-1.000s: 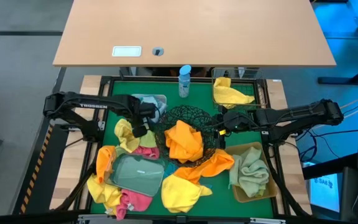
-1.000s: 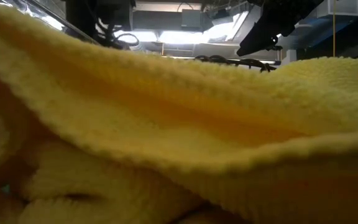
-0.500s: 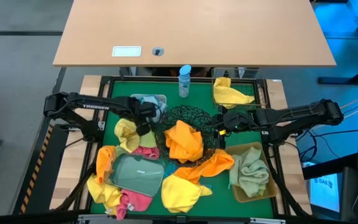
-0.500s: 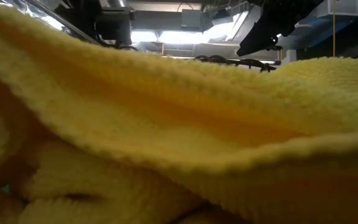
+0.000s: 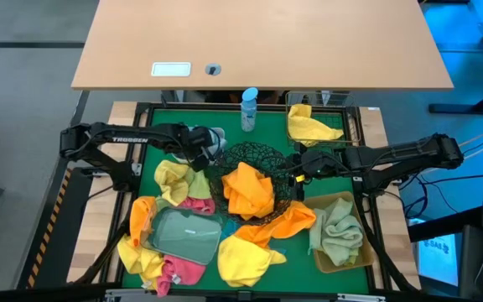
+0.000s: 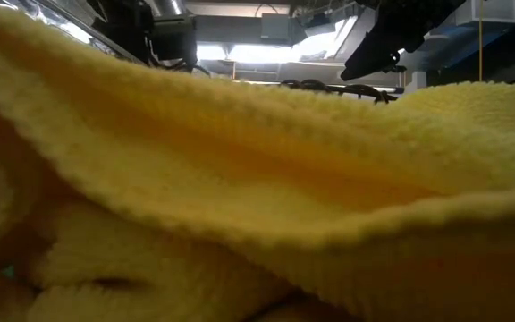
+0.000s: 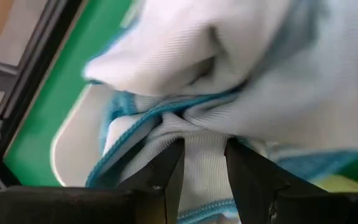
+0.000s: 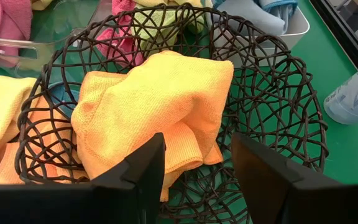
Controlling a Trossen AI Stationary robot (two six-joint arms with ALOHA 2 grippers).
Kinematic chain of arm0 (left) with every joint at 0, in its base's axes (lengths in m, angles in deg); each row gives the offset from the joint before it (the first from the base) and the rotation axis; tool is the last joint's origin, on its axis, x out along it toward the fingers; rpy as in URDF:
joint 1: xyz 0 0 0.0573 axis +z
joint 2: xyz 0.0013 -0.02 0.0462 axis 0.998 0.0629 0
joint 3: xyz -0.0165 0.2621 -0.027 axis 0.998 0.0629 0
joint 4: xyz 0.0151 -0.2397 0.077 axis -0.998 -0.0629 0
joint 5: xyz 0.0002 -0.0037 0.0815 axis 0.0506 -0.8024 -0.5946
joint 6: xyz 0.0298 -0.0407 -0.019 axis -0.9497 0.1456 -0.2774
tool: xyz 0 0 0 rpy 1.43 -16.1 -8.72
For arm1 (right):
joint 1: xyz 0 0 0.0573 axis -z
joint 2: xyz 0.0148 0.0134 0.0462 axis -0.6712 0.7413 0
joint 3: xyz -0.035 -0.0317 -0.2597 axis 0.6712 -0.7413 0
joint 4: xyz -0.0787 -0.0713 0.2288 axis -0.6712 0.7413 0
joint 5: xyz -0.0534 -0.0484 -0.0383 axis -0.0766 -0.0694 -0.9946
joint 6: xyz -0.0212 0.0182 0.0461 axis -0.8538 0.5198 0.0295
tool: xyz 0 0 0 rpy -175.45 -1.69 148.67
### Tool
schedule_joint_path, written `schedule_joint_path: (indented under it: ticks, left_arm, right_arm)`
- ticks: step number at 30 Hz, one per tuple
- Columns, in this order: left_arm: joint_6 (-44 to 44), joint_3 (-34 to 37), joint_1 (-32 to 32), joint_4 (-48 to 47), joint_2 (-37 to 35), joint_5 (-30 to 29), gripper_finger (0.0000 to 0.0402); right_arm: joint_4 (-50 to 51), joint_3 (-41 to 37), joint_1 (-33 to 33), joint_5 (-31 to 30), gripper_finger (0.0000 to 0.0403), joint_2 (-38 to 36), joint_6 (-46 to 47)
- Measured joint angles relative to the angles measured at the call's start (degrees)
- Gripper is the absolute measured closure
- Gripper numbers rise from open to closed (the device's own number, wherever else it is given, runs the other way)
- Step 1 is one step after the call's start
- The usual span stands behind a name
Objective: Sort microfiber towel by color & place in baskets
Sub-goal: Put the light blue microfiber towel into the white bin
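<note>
— So, what sits nearest the low camera?

— Just a yellow towel (image 6: 257, 197) filling the frame. Farther up, mid-frame in the high view, my right gripper (image 5: 296, 176) hangs empty with fingers apart at the black wire-mesh bowl (image 5: 267, 157), over its orange towel (image 5: 247, 190).

— And your left?

— My left gripper (image 7: 202, 163) is open and empty over a pale blue towel (image 7: 241, 74) in the white tub (image 7: 79, 155), upper left of centre.
</note>
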Motion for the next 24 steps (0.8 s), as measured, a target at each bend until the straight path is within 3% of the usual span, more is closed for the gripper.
schedule_joint_path:
  ticks: [10,24]
  left_arm:
    - [0.0,2.8,4.1,0.3,2.2,1.1,0.0287]
    - [0.0,5.7,4.4,0.4,2.6,1.9,0.0287]
  right_arm:
    - [0.0,0.0,0.0,0.0,0.0221,0.0,0.0]
    - [0.0,0.0,0.0,0.0,0.0221,0.0,0.0]
